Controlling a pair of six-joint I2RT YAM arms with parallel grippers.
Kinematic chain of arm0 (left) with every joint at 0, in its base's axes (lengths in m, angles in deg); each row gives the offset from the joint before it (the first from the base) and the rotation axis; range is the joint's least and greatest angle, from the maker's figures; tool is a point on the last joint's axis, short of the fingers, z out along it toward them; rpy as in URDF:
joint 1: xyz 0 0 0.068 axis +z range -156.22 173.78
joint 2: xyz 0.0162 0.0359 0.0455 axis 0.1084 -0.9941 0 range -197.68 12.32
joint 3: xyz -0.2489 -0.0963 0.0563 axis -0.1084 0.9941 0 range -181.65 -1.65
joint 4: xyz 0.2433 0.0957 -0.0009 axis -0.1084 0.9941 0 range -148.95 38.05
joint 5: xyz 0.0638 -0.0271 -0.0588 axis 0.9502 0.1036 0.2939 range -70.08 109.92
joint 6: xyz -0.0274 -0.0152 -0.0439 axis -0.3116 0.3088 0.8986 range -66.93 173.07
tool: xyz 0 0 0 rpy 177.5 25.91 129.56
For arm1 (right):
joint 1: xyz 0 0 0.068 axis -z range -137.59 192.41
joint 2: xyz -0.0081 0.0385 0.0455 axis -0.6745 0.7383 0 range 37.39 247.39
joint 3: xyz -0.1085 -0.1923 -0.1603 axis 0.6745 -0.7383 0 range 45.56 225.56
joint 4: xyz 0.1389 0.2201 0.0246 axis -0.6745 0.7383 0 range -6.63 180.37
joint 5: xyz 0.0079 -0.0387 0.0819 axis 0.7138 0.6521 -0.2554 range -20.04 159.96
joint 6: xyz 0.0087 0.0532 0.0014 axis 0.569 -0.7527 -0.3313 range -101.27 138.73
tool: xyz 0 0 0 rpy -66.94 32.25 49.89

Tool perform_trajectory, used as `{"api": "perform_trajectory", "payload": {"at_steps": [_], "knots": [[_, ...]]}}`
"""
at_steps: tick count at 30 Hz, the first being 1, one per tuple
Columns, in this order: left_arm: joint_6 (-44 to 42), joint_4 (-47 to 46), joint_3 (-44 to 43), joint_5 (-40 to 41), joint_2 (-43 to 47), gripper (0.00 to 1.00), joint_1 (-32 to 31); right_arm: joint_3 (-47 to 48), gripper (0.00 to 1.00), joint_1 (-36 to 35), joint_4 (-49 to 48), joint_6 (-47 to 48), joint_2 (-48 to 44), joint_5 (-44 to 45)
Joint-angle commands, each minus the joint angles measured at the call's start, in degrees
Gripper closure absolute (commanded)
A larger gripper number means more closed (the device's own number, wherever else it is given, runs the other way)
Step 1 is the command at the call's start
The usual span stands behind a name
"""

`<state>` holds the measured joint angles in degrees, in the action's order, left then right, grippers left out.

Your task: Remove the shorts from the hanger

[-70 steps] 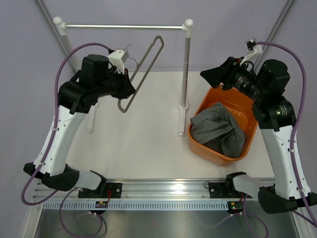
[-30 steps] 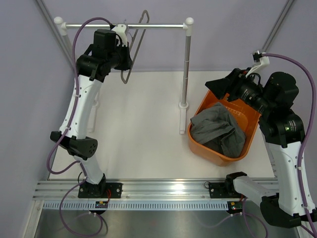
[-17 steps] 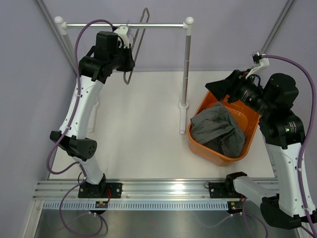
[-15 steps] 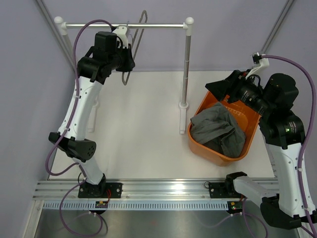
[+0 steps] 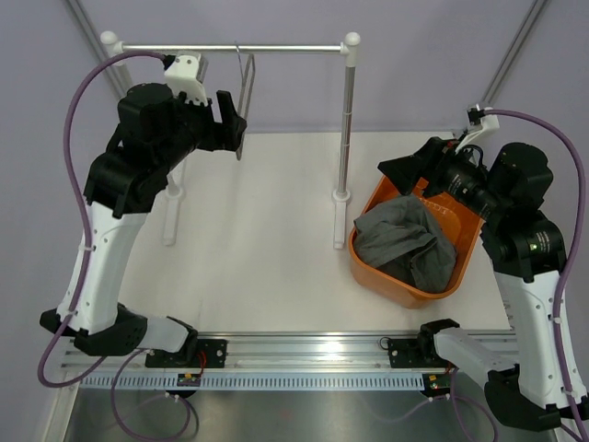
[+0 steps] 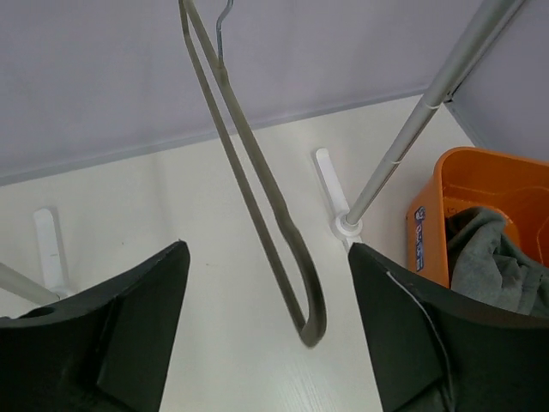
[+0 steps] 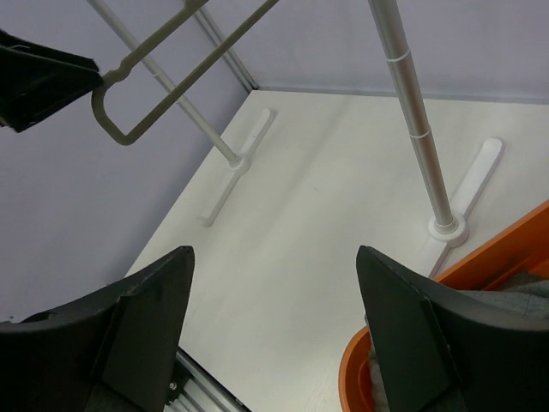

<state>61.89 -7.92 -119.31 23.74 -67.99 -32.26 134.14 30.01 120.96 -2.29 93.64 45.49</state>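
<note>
Near side, right of the table (image 5: 267, 249): orange basket (image 5: 396, 293) with the grey shorts (image 5: 405, 244) lying crumpled inside, fully off the hanger and touching neither arm. Left wrist view shows the same basket at its right edge, grey cloth (image 6: 489, 262) bunched against the wall. Right claw (image 5: 409, 166) hangs over the far rim of the basket; the wrist view shows its two fingers (image 7: 137, 326) spread wide with only bare table and the rack's feet between them. It holds nothing and touches nothing. Just left of the basket stands the rack's upright post (image 5: 347, 120) on its white foot (image 5: 340, 196). Further back and to the left, the left claw (image 5: 235, 129) is raised near the rack and also spread wide. In its wrist view the dark fingers (image 6: 146, 292) sit far apart at the bottom of the frame. The lower end of the hanger (image 6: 257, 197) dangles in the space between them, with a visible gap on each side, so it is not gripped. The hanger is bare grey wire, a long narrow loop hung by its small hook and tilted. Farthest back, the silver rail (image 5: 276, 47) carries the hanger (image 5: 245, 87) near its middle. The right wrist view catches the loop's lower end (image 7: 163, 43) close to the tip of a left finger (image 7: 43, 77); cannot tell from there whether they touch.
</note>
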Motion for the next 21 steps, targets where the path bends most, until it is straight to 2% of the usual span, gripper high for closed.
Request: {"api": "perform_trajectory", "payload": {"at_steps": [1,2,3,4,10,14,21], "knots": [[0.5,-4.5,3.4,3.4,5.9,0.18,-2.0,-1.3,0.01,0.1,-1.4,0.5,-1.8,0.8],[0.9,-4.5,4.4,3.2,7.3,0.16,-3.2,-2.1,0.00,0.1,-1.4,0.4,-2.3,0.9],[1.5,-4.6,5.5,3.3,9.7,0.05,-3.7,-2.4,0.00,0.2,-1.4,0.2,-2.5,1.4],[2.9,-4.9,8.4,3.3,11.1,0.01,-4.0,-2.8,0.01,0.2,-1.7,-0.5,-2.8,1.8],[6.0,-7.1,22.3,3.6,23.0,0.01,-5.0,-8.9,0.00,0.2,-5.4,-2.5,-6.5,2.8],[6.6,-6.5,30.9,3.6,26.4,0.01,-4.9,-11.9,0.00,0.2,-5.8,-2.8,-8.5,4.8],[7.3,-6.3,38.3,2.6,31.4,0.01,-4.9,-16.9,0.01,0.2,-8.0,-1.8,-11.6,5.9]]}}
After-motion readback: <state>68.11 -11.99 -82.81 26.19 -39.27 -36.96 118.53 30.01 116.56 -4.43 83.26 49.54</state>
